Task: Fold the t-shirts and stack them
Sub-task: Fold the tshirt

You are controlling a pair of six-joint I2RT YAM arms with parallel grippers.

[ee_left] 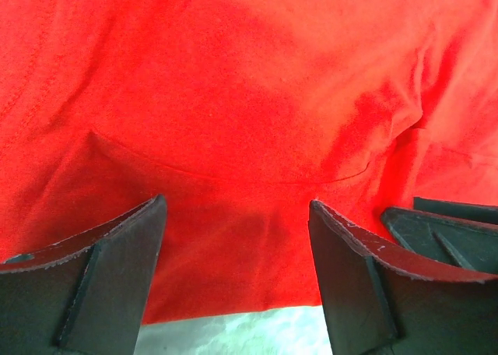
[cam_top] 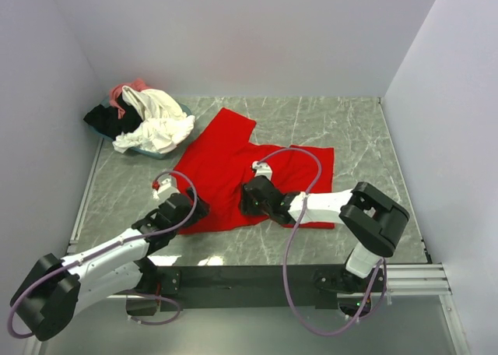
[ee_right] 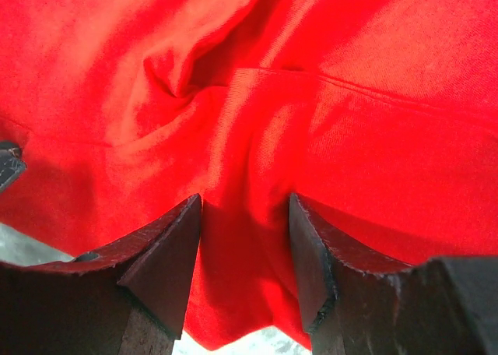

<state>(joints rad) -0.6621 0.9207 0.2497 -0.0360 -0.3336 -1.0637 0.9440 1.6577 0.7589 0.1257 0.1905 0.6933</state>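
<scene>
The bright red t-shirt (cam_top: pixel 226 156) lies spread on the grey marble table, with folds and wrinkles. Both grippers are down at its near edge. My left gripper (cam_top: pixel 196 209) is open, its jaws wide apart over the red hem (ee_left: pixel 233 137), with bare table just below the hem. My right gripper (cam_top: pixel 250 198) is open with a narrower gap, and a raised fold of the red cloth (ee_right: pixel 249 137) runs between its jaws. The cream-white shirt (cam_top: pixel 159 125), black shirt (cam_top: pixel 101 120) and pink shirt (cam_top: pixel 128 89) lie heaped at the far left.
The heap sits in a teal-rimmed tray (cam_top: pixel 185 110) near the left wall. White walls close in the table on three sides. The right gripper's finger (ee_left: pixel 443 230) shows close beside my left one. Bare marble (cam_top: pixel 342 121) lies right of the shirt.
</scene>
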